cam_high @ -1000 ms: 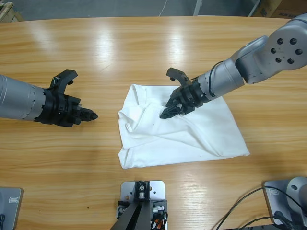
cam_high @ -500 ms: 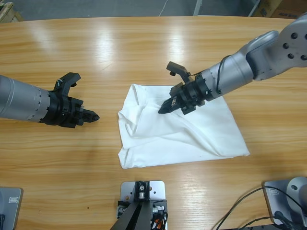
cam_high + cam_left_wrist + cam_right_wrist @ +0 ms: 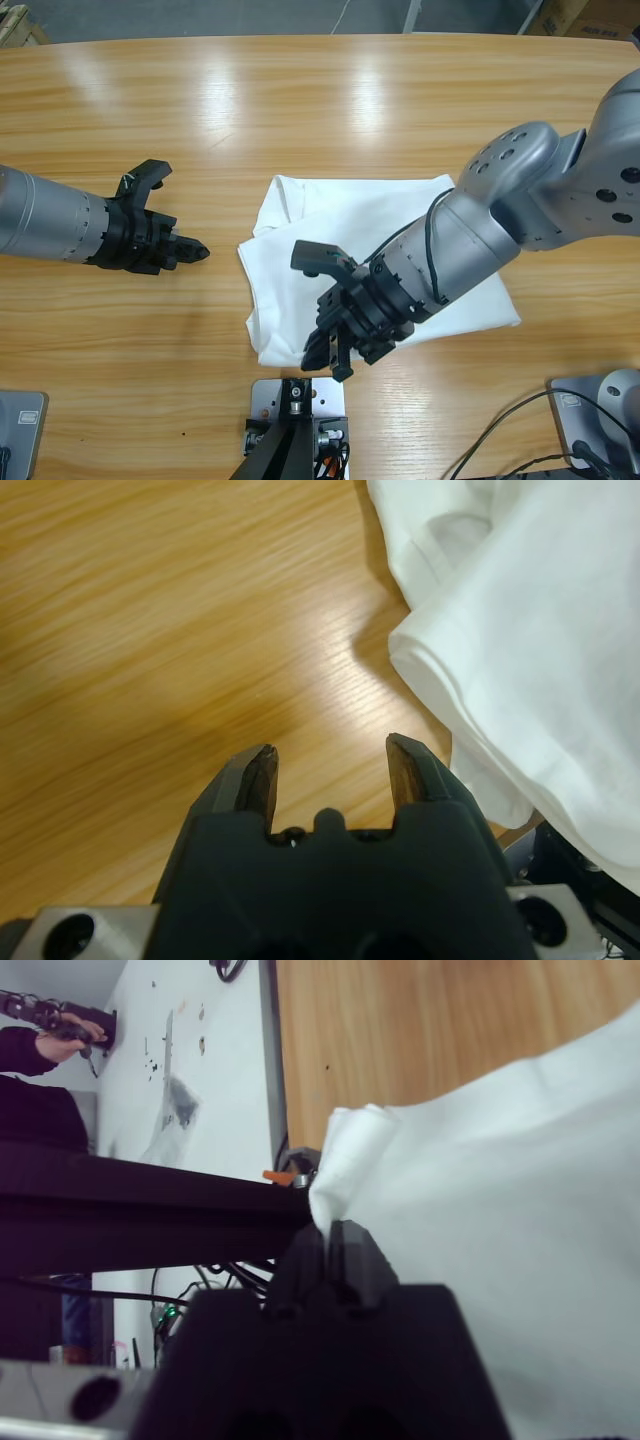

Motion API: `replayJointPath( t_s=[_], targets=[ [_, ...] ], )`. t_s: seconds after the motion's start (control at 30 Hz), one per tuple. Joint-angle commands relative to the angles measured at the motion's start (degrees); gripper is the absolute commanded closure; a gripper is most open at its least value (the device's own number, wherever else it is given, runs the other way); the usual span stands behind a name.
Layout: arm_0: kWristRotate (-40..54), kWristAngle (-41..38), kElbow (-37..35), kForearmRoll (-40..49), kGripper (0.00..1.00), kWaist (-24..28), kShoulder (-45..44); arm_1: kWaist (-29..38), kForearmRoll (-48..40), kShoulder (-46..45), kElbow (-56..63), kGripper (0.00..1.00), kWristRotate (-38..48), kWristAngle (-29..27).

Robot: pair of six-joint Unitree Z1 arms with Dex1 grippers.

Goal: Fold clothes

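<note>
Two silver-grey arms with black grippers

The left arm (image 3: 45,215) is a smooth silver tube, a ring of small dark screws where it joins the ribbed black wrist; its gripper (image 3: 196,250) is matte black with two worn, brownish fingertips (image 3: 262,776). The right arm (image 3: 520,195) is bulkier, with a rounded silver joint (image 3: 510,160) dotted with dark round holes at 2 o'clock from its gripper (image 3: 318,352), a thin black cable looping along the forearm, and a ribbed black wrist with a bracket on top.
</note>
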Motion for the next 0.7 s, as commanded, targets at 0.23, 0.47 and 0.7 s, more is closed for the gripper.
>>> replayJointPath(
  t_s=[0.23,0.47,0.7],
  targets=[
    [-2.8,-12.1,-2.7,-1.4,0.543,-0.9,3.0,1.0,-1.3,-3.3,1.9,0.000,1.4,-3.1],
    [11.7,-12.5,-18.3,8.2,0.456,-0.7,12.8,1.0,-1.9,-4.4,4.9,0.000,1.4,-3.2],
    [20.5,-12.6,-30.5,21.8,0.458,-0.7,20.6,1.0,-4.3,-4.0,6.9,0.000,1.4,-3.2]
  ],
)
